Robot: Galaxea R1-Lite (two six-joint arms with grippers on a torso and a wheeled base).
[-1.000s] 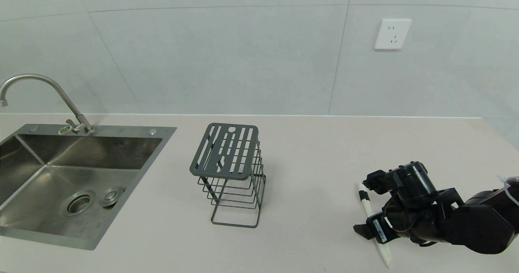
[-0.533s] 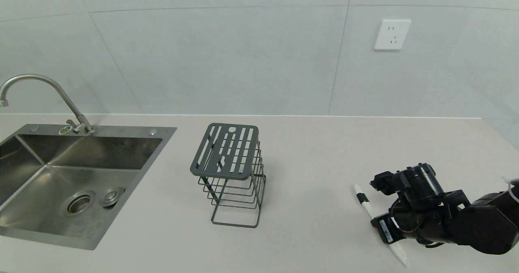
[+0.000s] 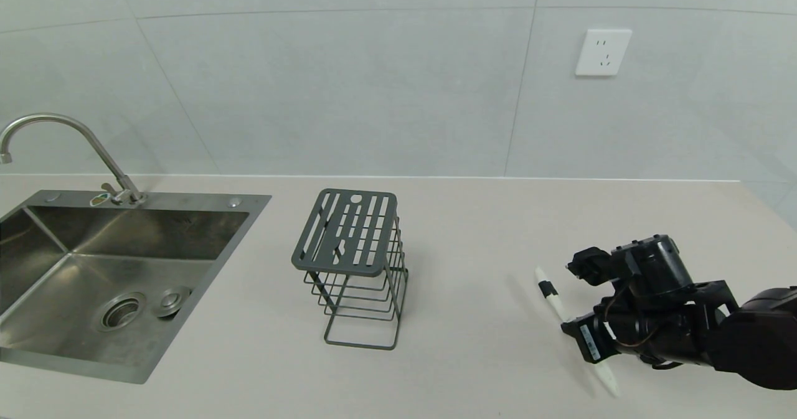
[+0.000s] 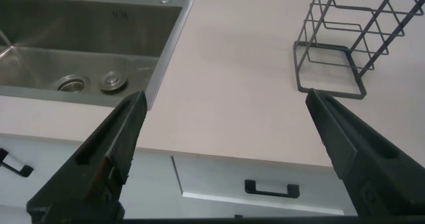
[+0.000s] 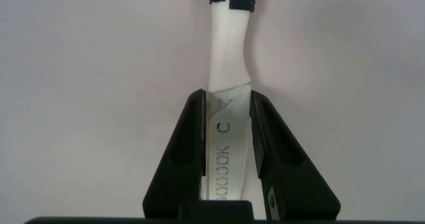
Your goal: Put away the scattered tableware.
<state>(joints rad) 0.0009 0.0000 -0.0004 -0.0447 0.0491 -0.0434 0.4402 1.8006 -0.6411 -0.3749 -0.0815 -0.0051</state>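
Right jaws: clamped on the flat, printed part of the white knife (image 3: 558, 307), one on each side, at the right end of the counter (image 3: 485, 232).
Left jaws: wide apart and holding nothing, the two dark fingers (image 4: 113, 157) spread over the counter's front edge, between sink and rack.
Counter: pale, running the width of the head view along a grey tiled wall.
Sink: steel basin (image 3: 155, 226) let into the counter's left end, with a round drain (image 3: 120, 312) and a small stopper (image 3: 171, 299) lying just beside it.
Drawer front: below the counter's front edge, with a dark handle (image 4: 269, 187).
Rack: dark wire rack (image 3: 348, 232) with a slotted top plate, upright near mid-counter, between the sink and the knife and well apart from both.
Faucet: curved steel spout (image 3: 62, 123) at the sink's back rim, arching left.
Knife: slanted, its black-banded end pointing away and towards the rack, its tapered tip towards the counter's front. A faint shadow falls on the counter just beside it.
Outlet: white wall socket (image 3: 603, 51), high on the tiles above the right arm.
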